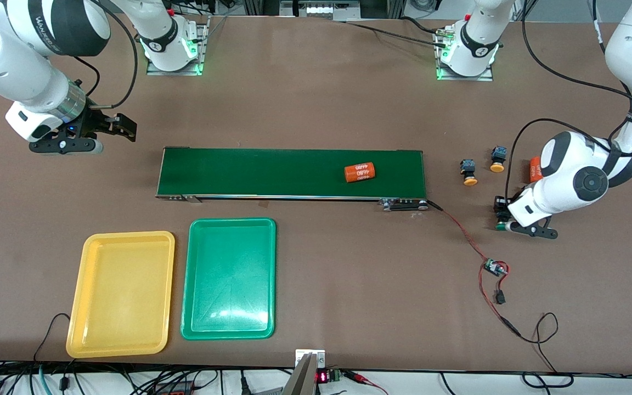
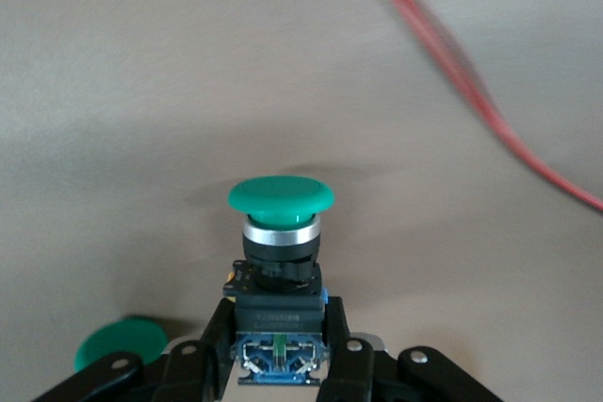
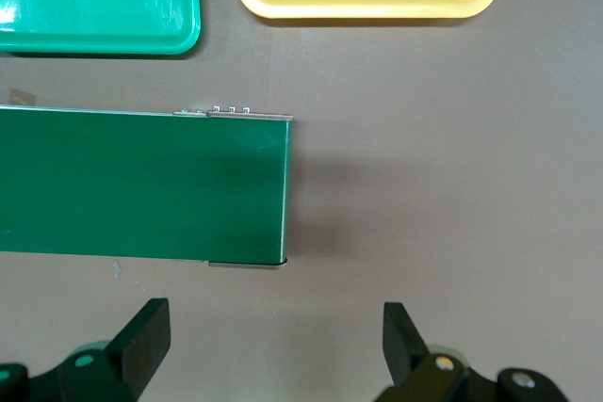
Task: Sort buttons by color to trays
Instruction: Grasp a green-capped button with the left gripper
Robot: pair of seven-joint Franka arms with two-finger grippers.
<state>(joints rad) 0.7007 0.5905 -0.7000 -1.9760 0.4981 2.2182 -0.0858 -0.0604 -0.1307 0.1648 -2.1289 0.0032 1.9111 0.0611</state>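
My left gripper point(image 2: 278, 350) is low at the table near the left arm's end, shut on the black-and-blue body of a green-capped button point(image 2: 281, 197). A second green cap point(image 2: 121, 344) lies beside it. In the front view the left gripper point(image 1: 505, 218) is mostly hidden under its wrist. Two yellow-orange buttons point(image 1: 469, 171) point(image 1: 497, 158) stand farther from the front camera. The yellow tray point(image 1: 121, 293) and the green tray point(image 1: 229, 277) lie side by side near the front camera, with nothing in them. My right gripper point(image 1: 124, 127) hangs open off the conveyor's end, holding nothing.
A long dark green conveyor belt point(image 1: 294, 173) crosses the middle and carries an orange cylinder point(image 1: 360, 171) with white print. Another orange cylinder point(image 1: 535, 169) lies partly hidden by the left arm. A red cable point(image 1: 469, 236) with a small board runs from the belt toward the table's front edge.
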